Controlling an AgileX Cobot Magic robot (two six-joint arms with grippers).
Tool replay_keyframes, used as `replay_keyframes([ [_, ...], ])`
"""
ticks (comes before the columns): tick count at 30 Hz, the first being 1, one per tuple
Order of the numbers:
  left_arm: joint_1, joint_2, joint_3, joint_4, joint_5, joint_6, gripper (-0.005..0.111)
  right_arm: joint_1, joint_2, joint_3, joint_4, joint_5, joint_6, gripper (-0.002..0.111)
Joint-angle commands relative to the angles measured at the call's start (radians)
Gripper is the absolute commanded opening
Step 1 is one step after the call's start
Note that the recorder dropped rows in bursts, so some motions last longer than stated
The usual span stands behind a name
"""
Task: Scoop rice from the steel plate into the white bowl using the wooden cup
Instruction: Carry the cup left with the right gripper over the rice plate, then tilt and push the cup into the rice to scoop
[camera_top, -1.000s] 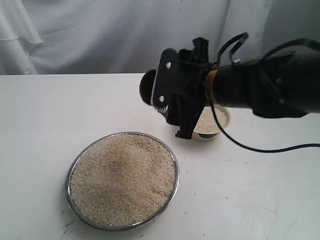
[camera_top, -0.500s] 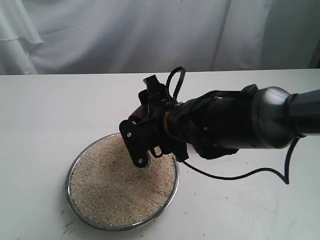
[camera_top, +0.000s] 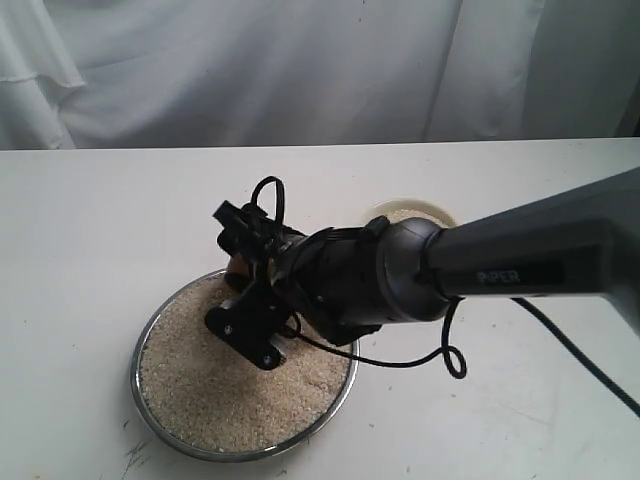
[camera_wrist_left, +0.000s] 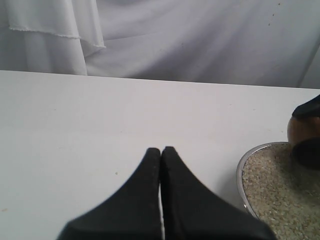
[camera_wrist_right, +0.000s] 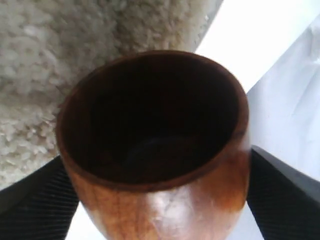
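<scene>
Rice (camera_top: 220, 400) heaps the plate (camera_top: 133, 372) near the table's (camera_top: 80, 250) front edge, with bare tabletop stretching wide to the left and back. The right arm (camera_top: 520, 265) slants down from the right edge, crossing in front of the bowl (camera_top: 415, 205). Its gripper (camera_top: 242, 282) clamps the cup (camera_wrist_right: 200, 200) by the sides at the plate's far rim, tilted, mouth toward the wrist. The left gripper (camera_wrist_left: 161, 152) hangs over the table beside the plate, jaws together.
</scene>
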Motion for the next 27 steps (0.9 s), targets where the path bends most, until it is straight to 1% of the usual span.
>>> replay_keyframes([
  [1,-0.002,-0.005,0.005,-0.001,-0.006,-0.003,0.000,0.024,0.007,-0.006,0.027,0.005,-0.070,0.000],
  [7,-0.002,-0.005,0.005,-0.001,-0.006,-0.003,0.000,0.057,0.007,0.026,0.084,0.001,-0.157,0.000],
  [14,-0.002,-0.005,0.005,-0.001,-0.006,-0.003,0.000,0.081,0.007,0.068,0.153,0.004,-0.164,0.000],
  [18,-0.002,-0.005,0.005,-0.001,-0.006,-0.003,0.000,0.094,0.007,0.068,0.233,-0.009,-0.173,0.000],
  [23,-0.002,-0.005,0.005,-0.001,-0.006,-0.003,0.000,0.106,0.007,0.068,0.360,-0.023,-0.230,0.000],
  [27,-0.002,-0.005,0.005,-0.001,-0.006,-0.003,0.000,0.110,0.007,0.068,0.480,-0.023,-0.322,0.000],
])
